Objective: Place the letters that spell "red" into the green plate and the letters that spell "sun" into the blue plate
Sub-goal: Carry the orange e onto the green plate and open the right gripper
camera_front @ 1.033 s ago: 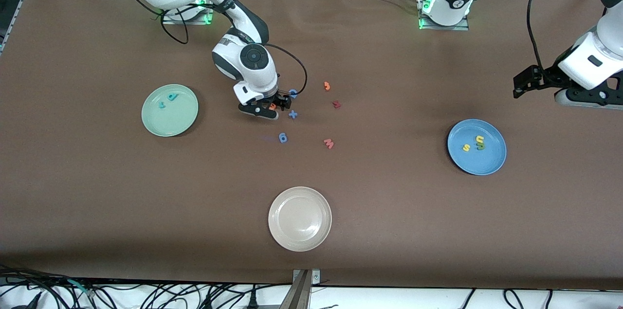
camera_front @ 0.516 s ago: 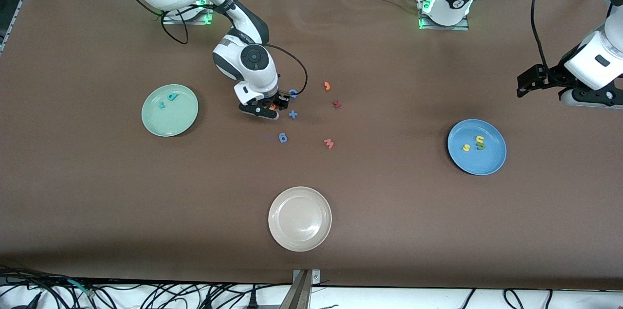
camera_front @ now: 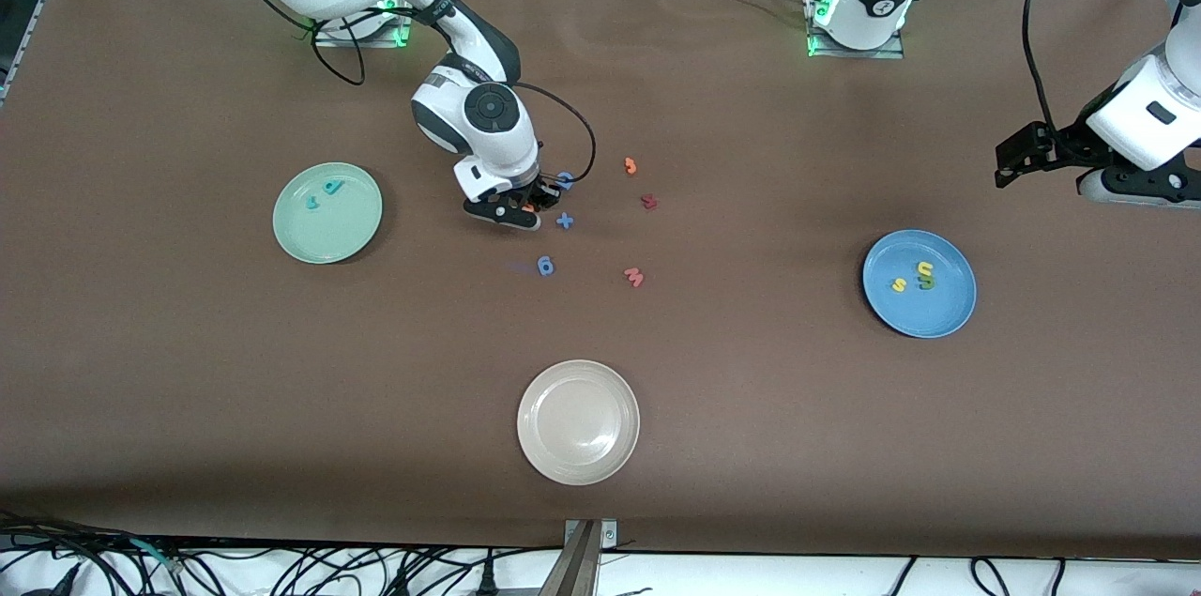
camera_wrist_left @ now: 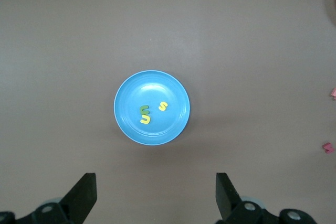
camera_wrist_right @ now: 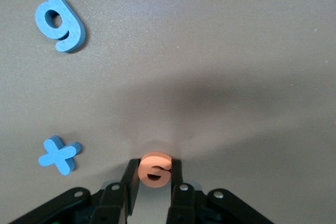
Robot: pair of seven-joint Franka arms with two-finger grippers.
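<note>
I have the right gripper down at the desk, its fingers pinched narrow on the orange e, which lies flat between them. A blue plus sits just beside it, a blue 6-like piece a little off. The green plate holds the teal r and d; open desk lies between. My left gripper waits spread wide over the blue plate, where the s, u and n lie.
</note>
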